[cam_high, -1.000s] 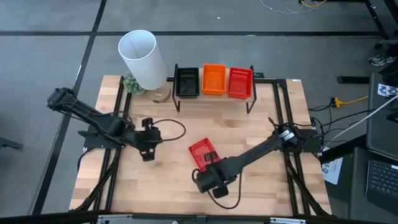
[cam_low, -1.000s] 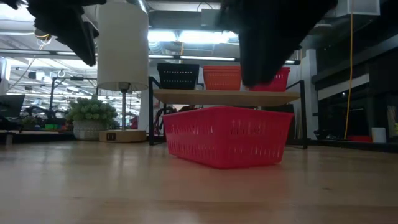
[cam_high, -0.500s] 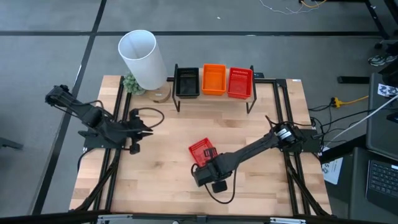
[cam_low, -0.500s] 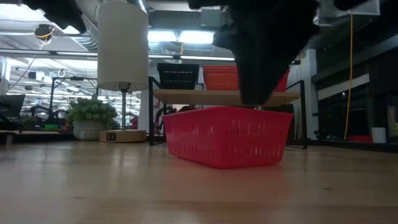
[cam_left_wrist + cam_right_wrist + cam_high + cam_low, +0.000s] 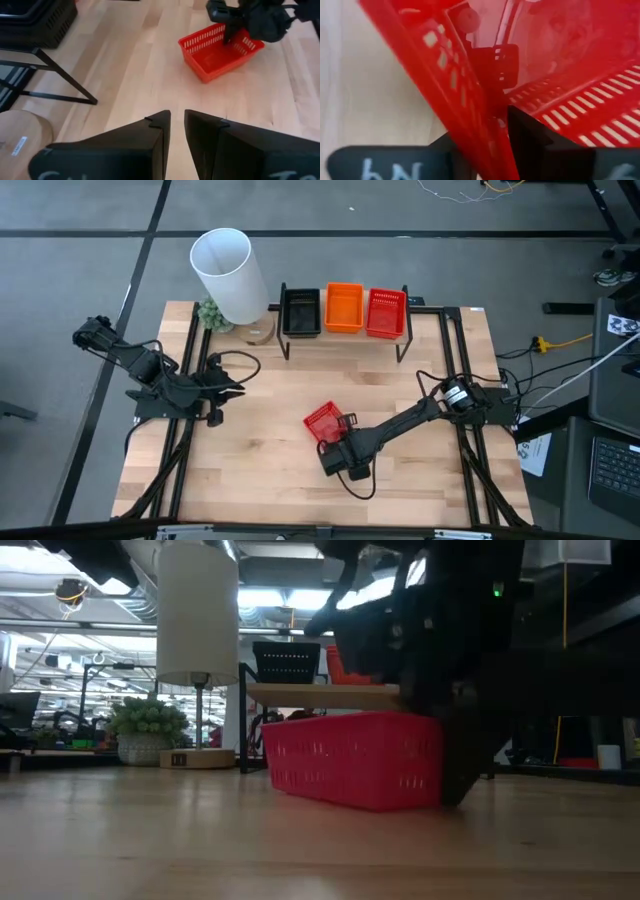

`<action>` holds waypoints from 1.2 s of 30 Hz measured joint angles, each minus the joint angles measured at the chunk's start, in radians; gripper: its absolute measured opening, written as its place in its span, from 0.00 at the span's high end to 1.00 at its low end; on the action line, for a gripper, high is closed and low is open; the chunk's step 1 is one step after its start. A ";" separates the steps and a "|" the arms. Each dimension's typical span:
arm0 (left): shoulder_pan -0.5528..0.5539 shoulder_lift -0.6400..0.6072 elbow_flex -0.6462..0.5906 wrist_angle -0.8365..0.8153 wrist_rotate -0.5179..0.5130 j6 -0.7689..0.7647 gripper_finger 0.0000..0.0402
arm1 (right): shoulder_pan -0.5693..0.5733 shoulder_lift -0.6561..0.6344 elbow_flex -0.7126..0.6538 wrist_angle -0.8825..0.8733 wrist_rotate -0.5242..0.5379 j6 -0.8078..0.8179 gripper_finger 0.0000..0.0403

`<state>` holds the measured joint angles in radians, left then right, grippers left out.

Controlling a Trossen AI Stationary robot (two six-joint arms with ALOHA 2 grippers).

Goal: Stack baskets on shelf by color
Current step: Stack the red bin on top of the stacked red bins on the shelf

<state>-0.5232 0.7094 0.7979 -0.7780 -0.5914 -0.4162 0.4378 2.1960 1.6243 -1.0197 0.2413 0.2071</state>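
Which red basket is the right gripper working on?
The red basket alone on the tabletop mid-table; the right gripper straddles its wall. The other red one sits on the shelf's right end.
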 joint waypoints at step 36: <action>0.113 0.004 -0.608 1.015 0.203 0.390 0.88 | -0.049 -0.199 0.638 -0.552 0.625 0.067 1.00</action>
<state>-0.4101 0.7132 0.1898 0.2369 -0.3885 -0.0266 0.3891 1.9969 2.2620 -1.5713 0.8667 0.2737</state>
